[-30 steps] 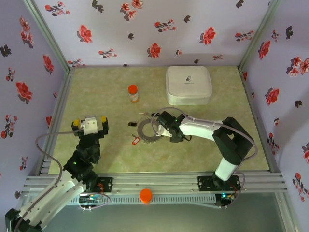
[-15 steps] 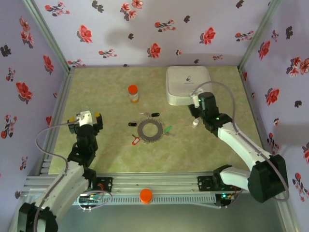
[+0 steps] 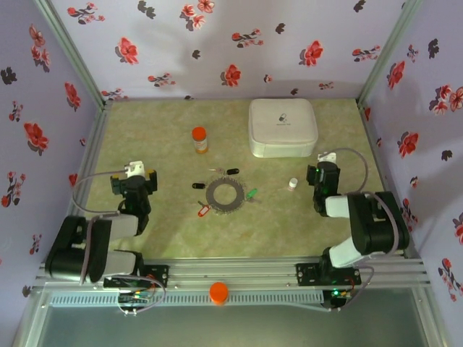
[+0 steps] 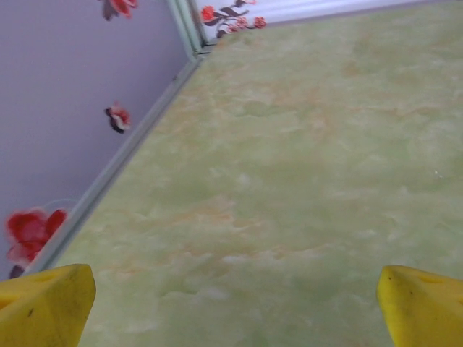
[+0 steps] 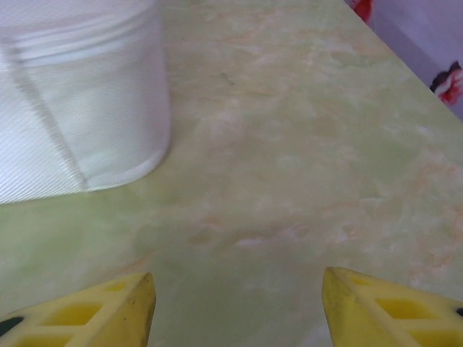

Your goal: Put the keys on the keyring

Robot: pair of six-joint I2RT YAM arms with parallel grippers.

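The dark grey toothed keyring (image 3: 224, 194) lies flat at the table's middle. Keys lie loose round it: a red key (image 3: 203, 211) at its near left, a green key (image 3: 251, 194) at its right, a black key (image 3: 197, 186) at its left and another black key (image 3: 232, 171) behind it. My left gripper (image 3: 134, 175) is well to the left of the ring; its yellow fingers (image 4: 43, 303) stand wide open over bare table. My right gripper (image 3: 323, 168) is far to the right, open (image 5: 239, 307), nothing between its fingers (image 5: 94, 311).
A white rounded-square case (image 3: 283, 127) sits at the back right; its corner (image 5: 79, 108) lies just ahead and left of the right gripper. An orange bottle (image 3: 199, 139) stands at the back left. A small white cap (image 3: 292, 184) lies between ring and right gripper. Flowered walls enclose the table.
Both arms have folded back toward their bases. The right gripper has moved from the case's front down to the right side, its jaws wider. The keys and ring have not moved.
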